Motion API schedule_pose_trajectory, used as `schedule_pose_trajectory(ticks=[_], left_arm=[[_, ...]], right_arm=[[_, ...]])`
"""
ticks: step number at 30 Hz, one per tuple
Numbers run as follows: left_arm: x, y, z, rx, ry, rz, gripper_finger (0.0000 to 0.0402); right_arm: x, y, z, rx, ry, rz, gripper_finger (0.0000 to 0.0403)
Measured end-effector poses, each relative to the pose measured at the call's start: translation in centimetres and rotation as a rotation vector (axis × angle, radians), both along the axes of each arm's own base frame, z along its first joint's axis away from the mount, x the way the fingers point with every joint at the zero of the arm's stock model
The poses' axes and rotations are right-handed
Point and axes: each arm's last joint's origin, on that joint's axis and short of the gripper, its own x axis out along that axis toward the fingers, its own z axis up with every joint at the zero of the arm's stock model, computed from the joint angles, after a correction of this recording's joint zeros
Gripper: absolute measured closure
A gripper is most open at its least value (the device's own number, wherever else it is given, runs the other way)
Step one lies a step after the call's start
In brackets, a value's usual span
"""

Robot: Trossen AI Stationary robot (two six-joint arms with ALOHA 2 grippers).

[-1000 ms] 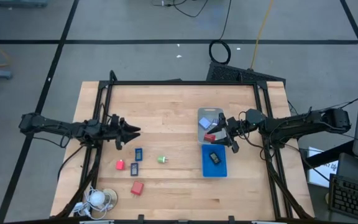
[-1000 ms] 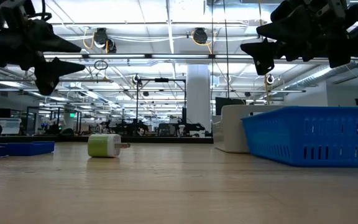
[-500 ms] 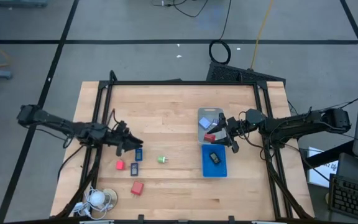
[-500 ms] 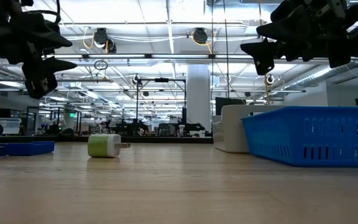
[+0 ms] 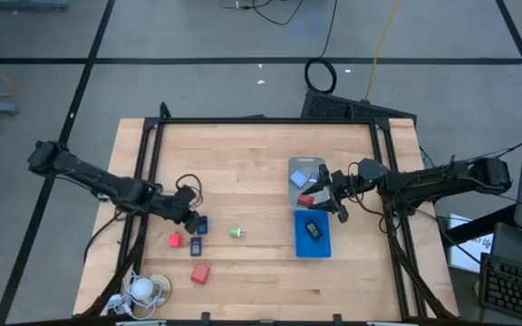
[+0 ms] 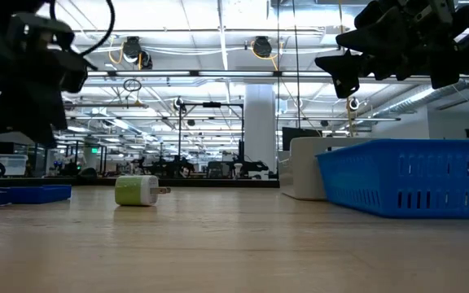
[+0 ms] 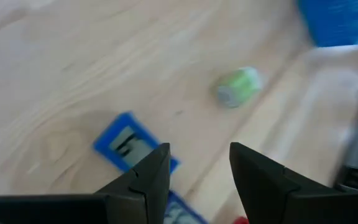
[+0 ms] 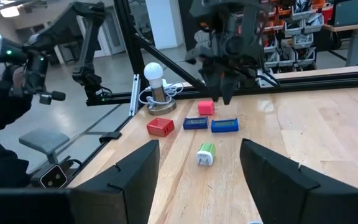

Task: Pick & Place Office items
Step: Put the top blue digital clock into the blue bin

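Note:
My left gripper [image 5: 192, 216] [image 7: 199, 155] is open and hovers, fingers pointing down, just above a dark blue-and-black piece [image 5: 202, 224] [image 7: 128, 145]. A second such piece [image 5: 196, 244] lies nearer the near edge. Two red blocks [image 5: 175, 240] [image 5: 199, 273] and the green bit [image 5: 236, 232] [image 6: 137, 190] lie flat on the wood close by. My right gripper [image 5: 333, 196] [image 8: 199, 163] is open and stays in the air beside the clear tray [image 5: 318, 162]. That tray holds a light-blue cube [image 5: 298, 178] and a red block [image 5: 306, 199].
The blue tray [image 5: 300, 246] [image 6: 414, 189] lies toward the near edge from the clear one, with a dark piece [image 5: 313, 229] in it. A white round coiled-cord thing [image 5: 141, 288] sits at the near left corner. Bare wood spreads across the far half of the table.
My left gripper has moved toward the near edge and a little right, has come down, and has tipped its fingers downward over the blue-and-black pieces. Nothing on the table has shifted.

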Motion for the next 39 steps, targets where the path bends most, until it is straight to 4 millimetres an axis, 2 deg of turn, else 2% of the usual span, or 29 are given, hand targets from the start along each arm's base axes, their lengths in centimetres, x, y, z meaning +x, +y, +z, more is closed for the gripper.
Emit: schedule_pose_trajectory(ticks=[5,10,21,31,39], left_arm=[[1.3,-0.7,-1.1,-0.024,0.15,-0.02,0.0236],[2.5,-1.1,-1.6,-0.023,0.217,-0.058,0.0236],[3.5,-0.4,-3.1,0.035,0.318,-0.099,0.0236],[3.7,0.9,-3.2,0.175,0.314,-0.123,0.0236],[2.7,2.6,-3.2,0.285,0.437,-0.09,0.0236]], right_arm=[[0.0,0.0,0.0,0.002,0.001,0.0,0.0188],[0.0,0.0,0.0,0.005,0.002,0.0,0.0188],[0.0,0.0,0.0,0.007,0.003,0.0,0.0188],[0.0,0.0,0.0,0.007,0.005,0.0,0.0188],[0.0,0.0,0.0,0.005,0.003,0.0,0.0188]])
